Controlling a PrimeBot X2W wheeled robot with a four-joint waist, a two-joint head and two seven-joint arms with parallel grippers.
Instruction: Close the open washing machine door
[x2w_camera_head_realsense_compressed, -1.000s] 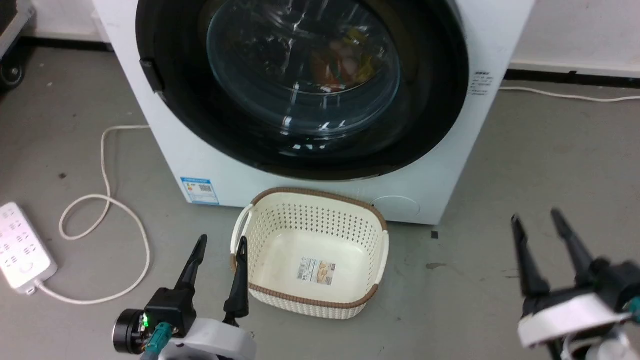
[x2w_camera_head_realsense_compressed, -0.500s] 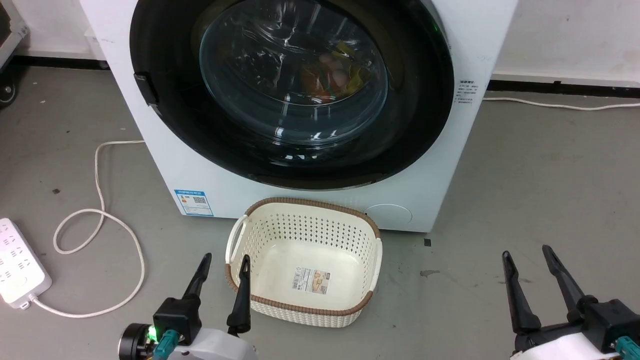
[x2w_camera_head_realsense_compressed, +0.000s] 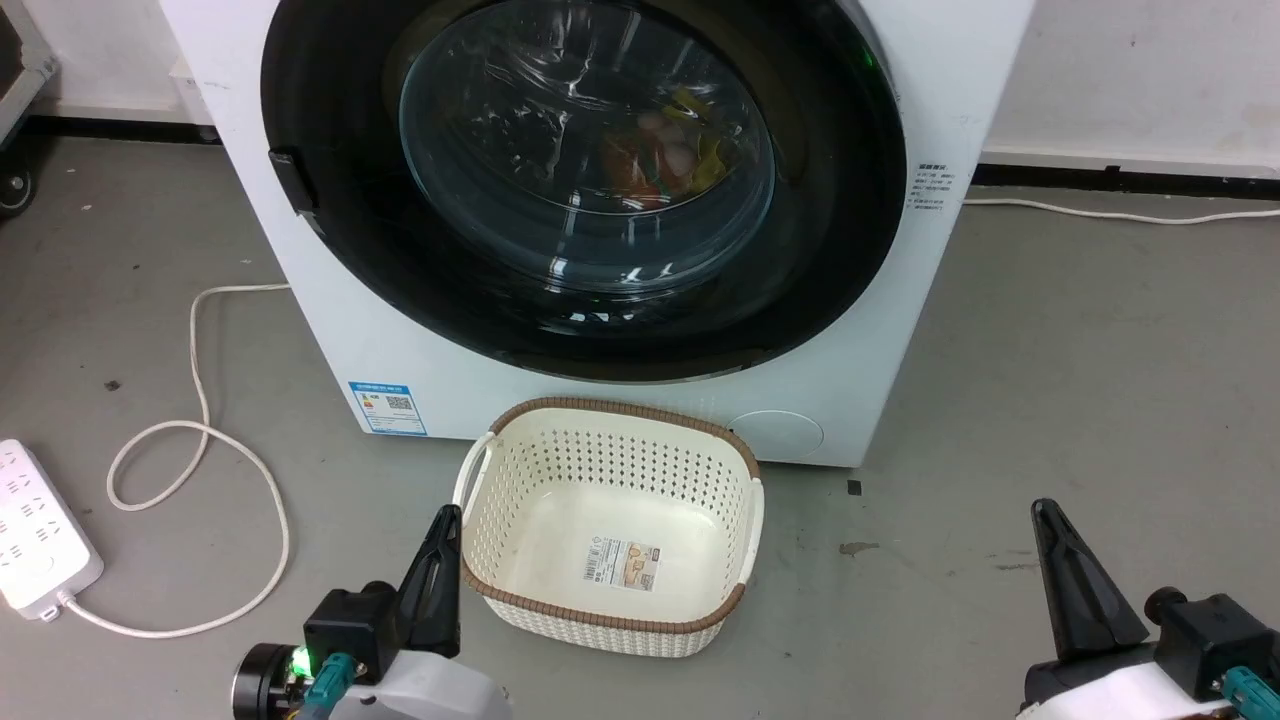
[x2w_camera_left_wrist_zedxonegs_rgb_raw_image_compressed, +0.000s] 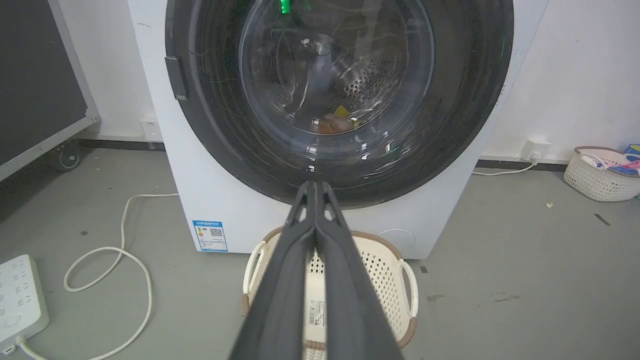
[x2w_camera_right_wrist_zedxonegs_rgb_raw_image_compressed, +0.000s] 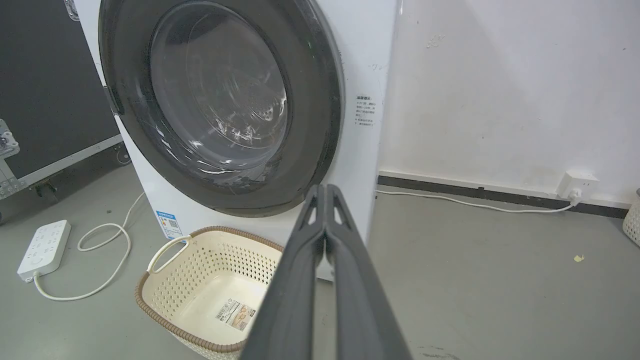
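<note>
Closure is shown at the washing machine door (x2w_camera_head_realsense_compressed: 340, 210), its black rim lying flat against the front of the washing machine (x2w_camera_head_realsense_compressed: 400, 350), with coloured laundry seen through the glass. A cream perforated basket (x2w_camera_head_realsense_compressed: 610, 410) is set on the grey floor right below the door, very near the front panel. The left gripper (x2w_camera_head_realsense_compressed: 448, 518) is seen just beside the basket's left rim, fingers pressed together on nothing. The right gripper (x2w_camera_head_realsense_compressed: 1048, 512) is likewise clenched and empty, well off to the right. A white power strip (x2w_camera_head_realsense_compressed: 35, 525) and a looped cord (x2w_camera_head_realsense_compressed: 200, 440) are laid at the left.
</note>
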